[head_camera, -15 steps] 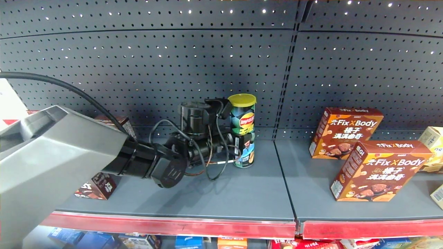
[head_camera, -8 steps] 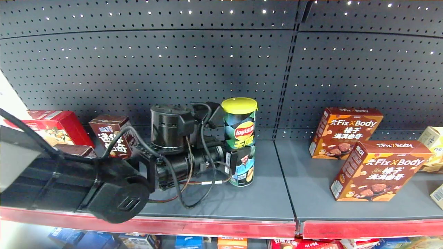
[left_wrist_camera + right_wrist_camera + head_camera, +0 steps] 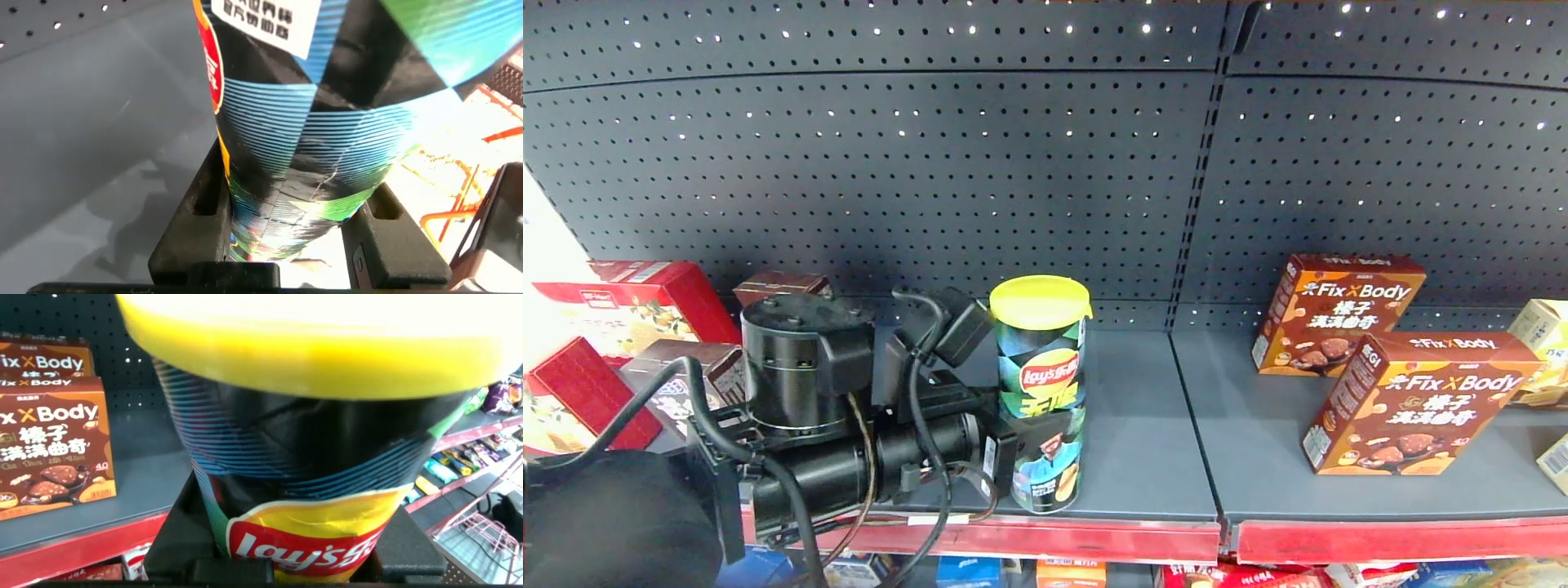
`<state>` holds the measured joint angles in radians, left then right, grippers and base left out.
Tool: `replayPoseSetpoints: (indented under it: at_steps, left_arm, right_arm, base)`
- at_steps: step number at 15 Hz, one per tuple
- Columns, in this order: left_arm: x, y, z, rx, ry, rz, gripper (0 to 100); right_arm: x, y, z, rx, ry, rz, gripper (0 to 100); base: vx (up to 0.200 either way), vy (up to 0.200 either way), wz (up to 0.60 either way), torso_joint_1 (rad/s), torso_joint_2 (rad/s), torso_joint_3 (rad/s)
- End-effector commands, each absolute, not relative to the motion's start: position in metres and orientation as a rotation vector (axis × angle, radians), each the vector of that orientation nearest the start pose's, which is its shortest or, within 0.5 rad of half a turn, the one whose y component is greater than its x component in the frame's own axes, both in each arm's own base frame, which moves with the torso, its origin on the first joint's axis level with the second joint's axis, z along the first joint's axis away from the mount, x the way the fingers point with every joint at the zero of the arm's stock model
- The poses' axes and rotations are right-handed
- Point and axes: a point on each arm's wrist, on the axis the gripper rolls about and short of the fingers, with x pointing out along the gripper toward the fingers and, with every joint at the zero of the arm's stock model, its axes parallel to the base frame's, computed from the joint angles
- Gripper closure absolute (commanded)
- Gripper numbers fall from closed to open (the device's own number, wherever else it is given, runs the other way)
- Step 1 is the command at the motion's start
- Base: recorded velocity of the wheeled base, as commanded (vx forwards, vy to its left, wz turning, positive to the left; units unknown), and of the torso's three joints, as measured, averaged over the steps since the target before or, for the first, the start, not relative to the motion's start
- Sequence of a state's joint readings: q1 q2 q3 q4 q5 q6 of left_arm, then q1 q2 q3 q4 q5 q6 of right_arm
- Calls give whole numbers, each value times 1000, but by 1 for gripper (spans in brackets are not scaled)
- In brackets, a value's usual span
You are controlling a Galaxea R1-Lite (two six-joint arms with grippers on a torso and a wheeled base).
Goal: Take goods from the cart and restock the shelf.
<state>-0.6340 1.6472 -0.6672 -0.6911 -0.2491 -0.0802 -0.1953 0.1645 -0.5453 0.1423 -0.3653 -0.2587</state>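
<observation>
Far left, red boxes (image 3: 645, 298) are stacked and leaning, with dark brown cartons (image 3: 780, 286) just beside them, all closed, so there is no telling what's inside. Centre stage, the chip can (image 3: 1041, 384) stands upright, its yellow lid (image 3: 1040, 300) pressed on. Over on the right, two brown biscuit boxes (image 3: 1339, 314) are sealed too, the nearer one (image 3: 1421, 400) angled in front of the other, and a pale box (image 3: 1539, 327) sits at the edge.

Underneath it all is the grey shelf (image 3: 1143, 457) with a red front rail (image 3: 1054, 539), and a perforated dark back panel (image 3: 931, 180) rises behind. More goods line the tier below.

Now the grip. The left gripper (image 3: 1037, 457) comes in from the left and is clamped around the can's lower half, a black finger (image 3: 196, 220) on either side of the can (image 3: 302, 163). The can is right at the shelf's front edge; whether its base touches the deck, I can't tell.

In the right wrist view, the right gripper (image 3: 294, 555) is closed on a second chip can (image 3: 310, 474), also yellow-lidded, with a biscuit box (image 3: 49, 441) on the shelf to one side and a pink wire basket (image 3: 490, 539) on the other.
</observation>
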Motion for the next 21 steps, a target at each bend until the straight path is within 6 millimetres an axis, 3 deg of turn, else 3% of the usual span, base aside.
replayPoseSetpoints:
  at_steps: [1, 7, 13, 21]
  left_arm:
    - [217, -164, 170, -13, 314, -859, 100]
    - [226, -159, 170, -28, 296, -850, 100]
    - [250, -173, 153, -30, 320, -889, 100]
    - [261, -167, 142, -30, 353, -852, 100]
  right_arm:
    - [-66, 5, 207, -230, -176, -586, 100]
    - [-64, 4, 204, -232, -162, -581, 100]
    - [-61, 4, 201, -235, -145, -577, 100]
    - [-58, 3, 196, -236, -128, -576, 100]
  base:
    - [0, 0, 0, 0, 0, 0]
    - [0, 0, 0, 0, 0, 0]
    - [0, 0, 0, 0, 0, 0]
    - [0, 0, 0, 0, 0, 0]
